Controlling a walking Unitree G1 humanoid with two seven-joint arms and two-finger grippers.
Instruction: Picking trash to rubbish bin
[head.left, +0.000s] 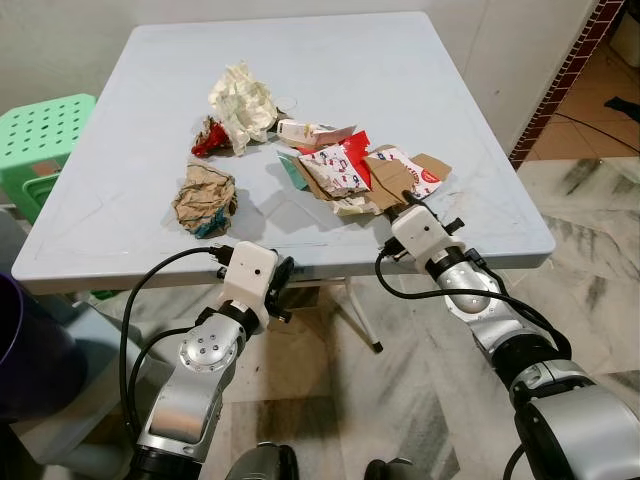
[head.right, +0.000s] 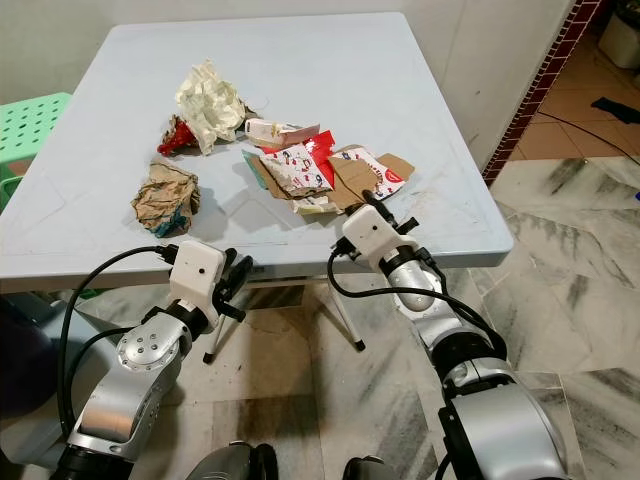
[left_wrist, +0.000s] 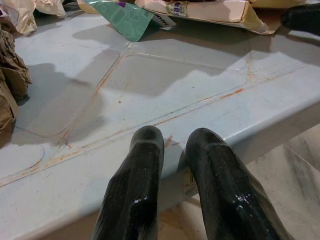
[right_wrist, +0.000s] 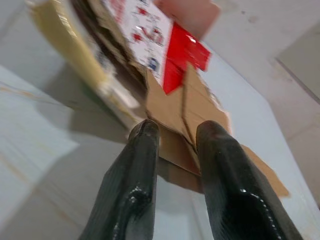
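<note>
A heap of trash (head.left: 330, 165) was seen on the pale blue table (head.left: 120, 150): flattened cardboard, red-and-white wrappers, one cream paper wad, one brown crumpled wad (head.left: 205, 198). The right gripper (right_wrist: 175, 131) was held at the cardboard's edge, jaws slightly apart; the left gripper (left_wrist: 172, 140), jaws likewise apart, was poised at the table's near edge.

The green stool (head.left: 45, 140) at nine o'clock was cut by the frame edge; print on the flattened carton (right_wrist: 150, 30) was blurred
</note>
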